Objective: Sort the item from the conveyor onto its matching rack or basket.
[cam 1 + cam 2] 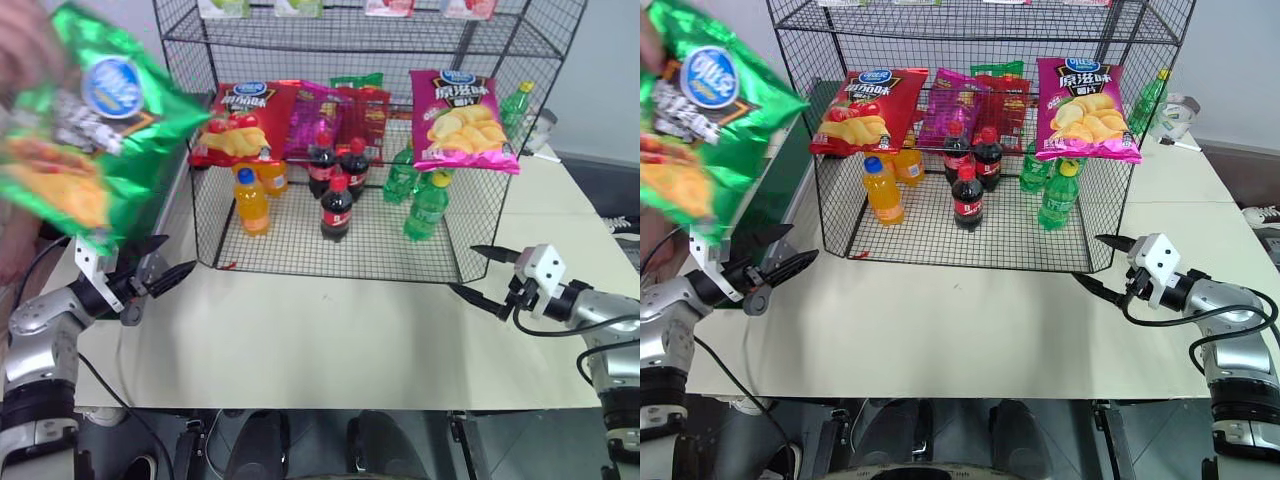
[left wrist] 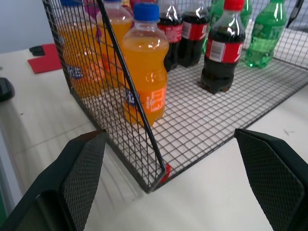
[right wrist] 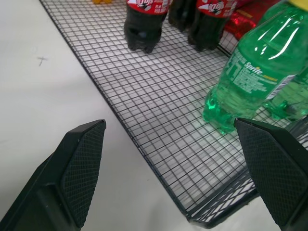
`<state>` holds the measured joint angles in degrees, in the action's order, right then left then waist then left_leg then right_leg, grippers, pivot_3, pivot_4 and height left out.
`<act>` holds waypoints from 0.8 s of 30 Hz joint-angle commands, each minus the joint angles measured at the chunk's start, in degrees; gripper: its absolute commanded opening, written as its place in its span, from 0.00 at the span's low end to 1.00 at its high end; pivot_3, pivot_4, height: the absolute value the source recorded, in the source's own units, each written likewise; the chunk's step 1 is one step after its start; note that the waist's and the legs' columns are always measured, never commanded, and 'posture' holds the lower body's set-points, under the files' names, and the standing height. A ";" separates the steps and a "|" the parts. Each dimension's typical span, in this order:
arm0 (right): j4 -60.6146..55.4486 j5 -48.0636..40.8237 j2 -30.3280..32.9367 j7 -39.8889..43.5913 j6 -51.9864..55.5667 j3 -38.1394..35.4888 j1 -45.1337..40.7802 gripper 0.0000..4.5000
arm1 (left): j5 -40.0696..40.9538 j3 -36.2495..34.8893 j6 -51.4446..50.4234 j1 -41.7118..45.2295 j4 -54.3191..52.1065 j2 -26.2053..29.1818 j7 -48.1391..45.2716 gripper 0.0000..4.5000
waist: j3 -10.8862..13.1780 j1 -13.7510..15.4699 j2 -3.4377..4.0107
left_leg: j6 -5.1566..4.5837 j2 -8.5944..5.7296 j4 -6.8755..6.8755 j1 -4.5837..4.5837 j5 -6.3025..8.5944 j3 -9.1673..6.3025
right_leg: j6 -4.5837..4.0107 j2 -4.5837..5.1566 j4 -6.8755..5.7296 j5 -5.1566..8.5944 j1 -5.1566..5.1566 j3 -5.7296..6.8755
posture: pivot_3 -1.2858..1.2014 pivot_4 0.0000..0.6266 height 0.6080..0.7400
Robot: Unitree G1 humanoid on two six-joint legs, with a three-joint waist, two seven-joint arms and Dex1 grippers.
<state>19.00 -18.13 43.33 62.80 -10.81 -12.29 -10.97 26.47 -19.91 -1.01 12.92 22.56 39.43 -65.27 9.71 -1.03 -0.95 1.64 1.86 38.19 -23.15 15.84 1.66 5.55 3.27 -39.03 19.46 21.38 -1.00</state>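
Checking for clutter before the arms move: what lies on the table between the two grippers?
Nothing: the head views show bare table between the open left gripper and open right gripper, in front of the rack.

The crisps bag (image 1: 85,120) is hanging in the air at the left, above the left gripper (image 1: 165,262). The rack (image 1: 340,245) is standing on the table (image 1: 330,340) ahead, bottles (image 1: 337,205) sitting on its bottom tier, bags (image 1: 463,120) leaning behind them. The right gripper (image 1: 480,272) is hovering near the rack's right front corner.

Head stereo pair looks forward-down, rack (image 1: 340,150) at 12 o'clock; wrist cameras close on rack floor, sharing bottles.
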 commanded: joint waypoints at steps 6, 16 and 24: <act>-0.38 -1.47 0.37 -0.04 0.60 -0.92 -2.87 0.99 | 0.57 -0.88 0.38 -1.30 -2.99 -0.05 1.31 1.00 | 0.00 0.06 0.00 | 0.00 -0.01 0.00 0.00 0.00 0.00 | 0.00 0.02 0.00 0.00 -0.01 -0.03 | 0.52 0.24 0.99; -0.33 -0.90 -0.95 -1.29 -0.02 -0.15 -4.20 0.99 | -0.34 -0.02 0.59 -0.46 -4.01 0.05 3.74 1.00 | 0.00 0.06 0.00 | 0.00 -0.01 0.00 -0.01 0.00 0.00 | 0.00 0.03 0.00 0.00 0.00 -0.02 | 0.52 0.24 0.99; -1.00 -0.03 -1.60 -2.20 -0.45 0.50 -4.68 0.99 | -1.06 0.57 0.46 -0.55 -5.32 0.27 5.12 1.00 | 0.00 0.04 0.00 | 0.00 -0.01 0.00 -0.01 0.00 0.00 | 0.00 0.03 0.00 0.00 0.00 -0.02 | 0.52 0.24 0.99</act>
<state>19.44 -18.21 41.55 61.06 -10.61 -11.48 -14.76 25.43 -18.87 -0.94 11.96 19.26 39.00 -60.63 9.71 -0.98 -0.95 1.64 1.85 38.19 -23.16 15.84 1.65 5.55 3.30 -39.03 19.46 21.39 -1.02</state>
